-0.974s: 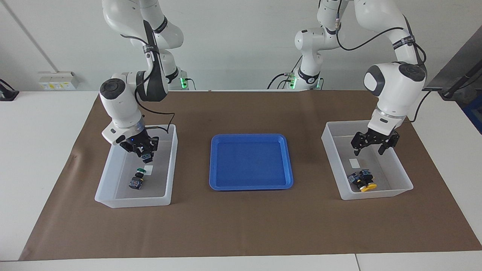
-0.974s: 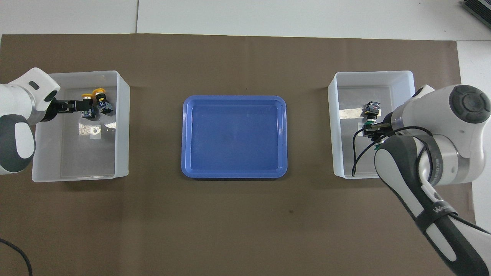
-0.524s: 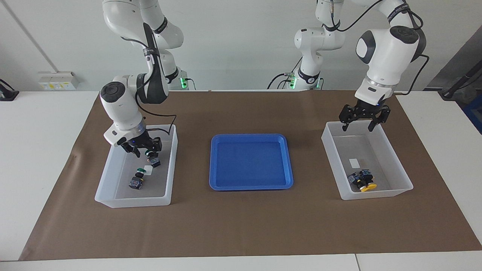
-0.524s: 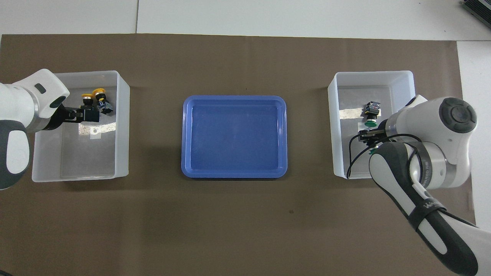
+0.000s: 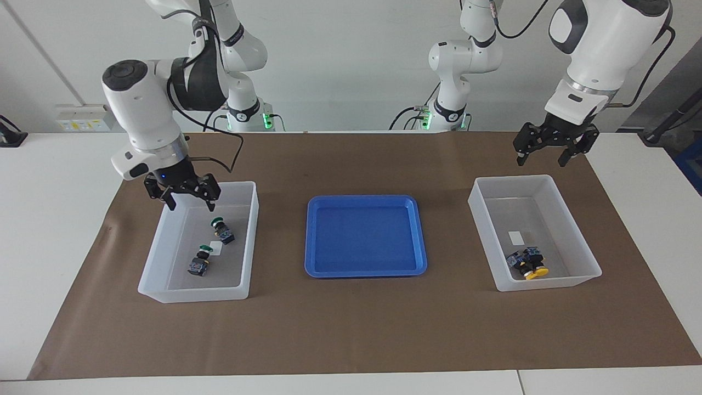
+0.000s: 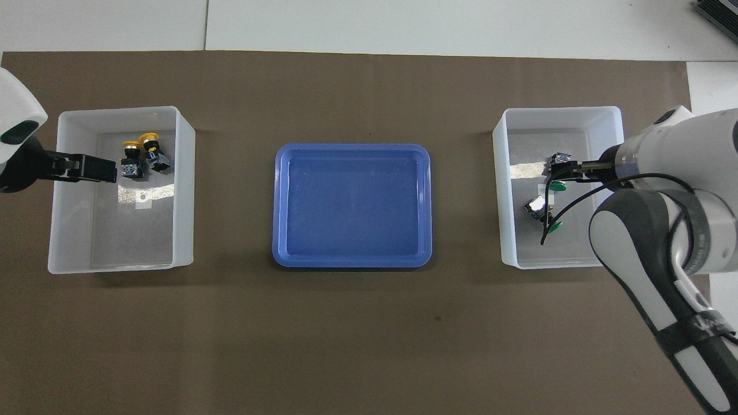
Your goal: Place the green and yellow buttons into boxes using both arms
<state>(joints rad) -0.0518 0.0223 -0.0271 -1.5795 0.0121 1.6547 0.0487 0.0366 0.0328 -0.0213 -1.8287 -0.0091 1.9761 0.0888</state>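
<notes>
Two green buttons [image 5: 222, 230] [image 5: 199, 263] lie in the box [image 5: 192, 293] at the right arm's end; in the overhead view they [image 6: 556, 185] [image 6: 537, 208] show partly under the gripper and its cable. My right gripper [image 5: 191, 206] is open and empty, raised over this box. Two yellow buttons [image 5: 527, 263] lie together in the box [image 5: 548, 282] at the left arm's end, also seen from overhead [image 6: 141, 154]. My left gripper [image 5: 541, 162] is open and empty, high over that box.
An empty shallow blue tray [image 5: 365, 269] sits on the brown mat between the two boxes [image 6: 184, 190] [image 6: 500, 190]. My two white arms with green-lit bases [image 5: 267, 119] stand at the robots' edge of the table.
My right gripper opened, dropped the second green button into its box and rose. My left gripper rose out of its box, open and empty, and drew back toward the robots.
</notes>
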